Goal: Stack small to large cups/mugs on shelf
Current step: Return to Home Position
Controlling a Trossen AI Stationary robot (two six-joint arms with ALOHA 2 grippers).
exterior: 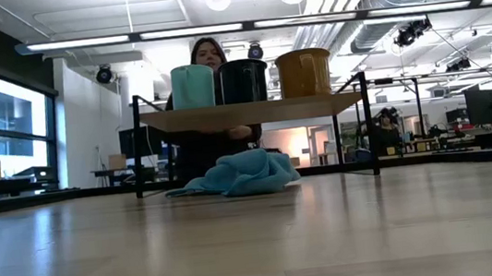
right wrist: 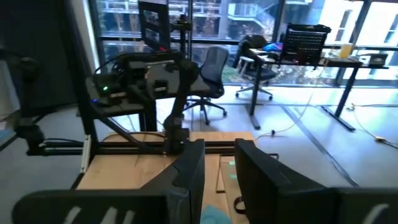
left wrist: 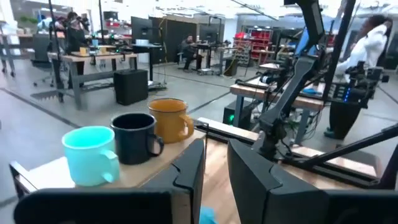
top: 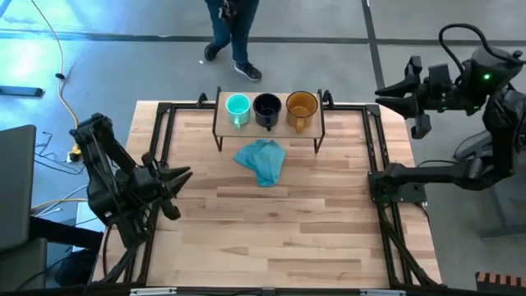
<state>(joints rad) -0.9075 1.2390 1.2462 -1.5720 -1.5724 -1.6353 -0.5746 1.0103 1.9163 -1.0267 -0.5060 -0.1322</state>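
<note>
teal mug, black mug, amber mug line the shelf: likely stiff, slick, chippable; grip rims. both arms' jaws released, empty.

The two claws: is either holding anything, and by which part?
Nothing is held. The left gripper and right gripper are both open and empty; the teal mug, black mug and yellow mug stand on the shelf.
</note>
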